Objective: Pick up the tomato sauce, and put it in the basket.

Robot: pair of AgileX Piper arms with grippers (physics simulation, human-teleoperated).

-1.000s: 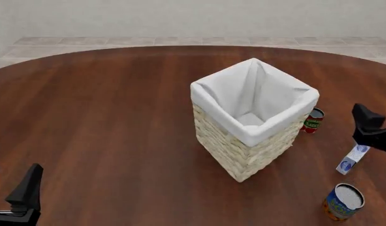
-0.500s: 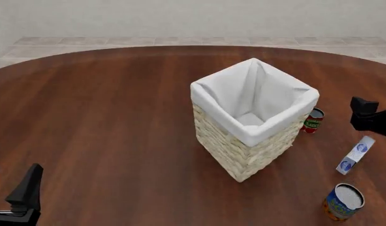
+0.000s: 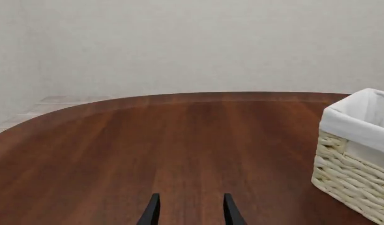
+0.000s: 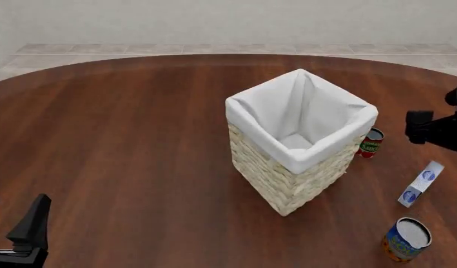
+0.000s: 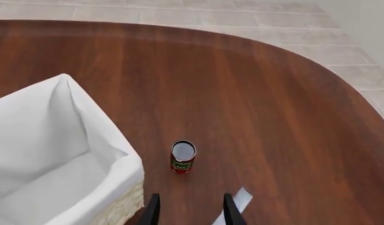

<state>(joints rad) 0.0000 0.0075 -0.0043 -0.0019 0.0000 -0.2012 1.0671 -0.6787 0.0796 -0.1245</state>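
The tomato sauce (image 4: 370, 143), a small red can with a green band and silver top, stands upright on the table just right of the basket (image 4: 288, 184). My right gripper (image 4: 419, 127) hangs in the air to the right of the can, open and empty. In the right wrist view the can (image 5: 183, 157) stands ahead of the open gripper (image 5: 190, 212), beside the basket's lined rim (image 5: 126, 166). My left gripper (image 4: 12, 222) is open and empty at the near left, far from both. The left wrist view shows its open fingers (image 3: 152, 213) and the basket's wall (image 3: 348, 164).
A white-and-blue carton (image 4: 421, 183) lies near the right gripper, in front of the can, and also shows in the right wrist view (image 5: 239, 198). A larger blue-and-orange can (image 4: 407, 239) stands at the near right. The round wooden table (image 4: 124, 128) ends close behind the right arm.
My right gripper has risen and moved back, off the carton and level with the tomato sauce. The left arm, the basket and the cans have not moved.
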